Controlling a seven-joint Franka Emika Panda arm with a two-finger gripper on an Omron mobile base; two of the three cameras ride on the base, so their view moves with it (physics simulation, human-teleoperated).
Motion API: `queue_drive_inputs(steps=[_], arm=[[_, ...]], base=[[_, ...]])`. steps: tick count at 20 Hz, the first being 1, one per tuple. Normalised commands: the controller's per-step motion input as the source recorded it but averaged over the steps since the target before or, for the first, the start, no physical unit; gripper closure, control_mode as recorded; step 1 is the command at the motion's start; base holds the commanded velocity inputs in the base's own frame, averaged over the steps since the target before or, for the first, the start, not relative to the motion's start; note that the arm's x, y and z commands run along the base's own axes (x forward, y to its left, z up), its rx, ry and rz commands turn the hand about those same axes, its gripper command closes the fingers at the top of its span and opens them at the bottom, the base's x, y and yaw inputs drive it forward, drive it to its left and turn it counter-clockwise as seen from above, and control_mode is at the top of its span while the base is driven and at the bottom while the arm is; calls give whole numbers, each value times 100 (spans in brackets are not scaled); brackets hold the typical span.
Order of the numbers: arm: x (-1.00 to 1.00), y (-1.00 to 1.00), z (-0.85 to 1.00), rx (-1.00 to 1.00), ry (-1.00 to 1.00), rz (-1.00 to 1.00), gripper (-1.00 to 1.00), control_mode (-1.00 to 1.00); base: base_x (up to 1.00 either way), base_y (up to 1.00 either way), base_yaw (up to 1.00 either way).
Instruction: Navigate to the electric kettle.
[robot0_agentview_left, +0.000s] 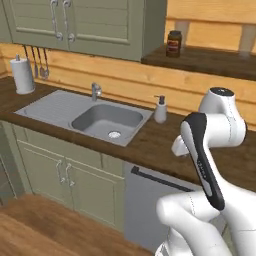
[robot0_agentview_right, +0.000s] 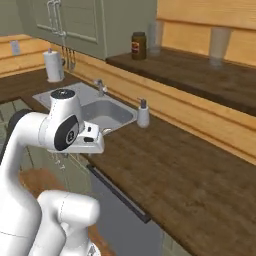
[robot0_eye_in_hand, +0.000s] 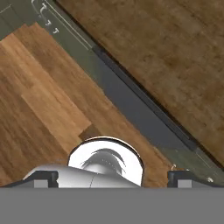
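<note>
The electric kettle is out of view. My arm is folded in front of the dark wooden counter (robot0_agentview_left: 150, 145), with the hand held over the counter's front edge and pointing down at the floor. In the hand view my gripper (robot0_eye_in_hand: 113, 178) is open, its two dark fingertips (robot0_eye_in_hand: 46, 177) standing far apart with nothing between them. Below it lie the wooden floor (robot0_eye_in_hand: 48, 100) and the dishwasher's front (robot0_eye_in_hand: 131, 109).
A steel sink (robot0_agentview_left: 107, 121) with a tap (robot0_agentview_left: 95, 91) is set in the counter, with a soap dispenser (robot0_agentview_left: 160, 110) to its right and a paper towel roll (robot0_agentview_left: 22, 74) to its left. A dark jar (robot0_agentview_left: 173, 44) stands on the shelf. Below are green cabinets (robot0_agentview_left: 65, 175) and a dishwasher (robot0_agentview_left: 150, 200).
</note>
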Motion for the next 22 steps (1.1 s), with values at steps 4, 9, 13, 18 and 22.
queue_drive_inputs(steps=[4, 9, 13, 18, 22], arm=[[0, 0, 0, 0, 0, 0, -100, 100], [0, 0, 0, 0, 0, 0, -100, 100], [0, 0, 0, 0, 0, 0, -100, 100], [0, 0, 0, 0, 0, 0, -100, 100], [0, 0, 0, 0, 0, 0, -100, 100]], base=[[32, 69, 66], [43, 58, 67], [48, 51, 69], [37, 46, 75], [37, 40, 77]])
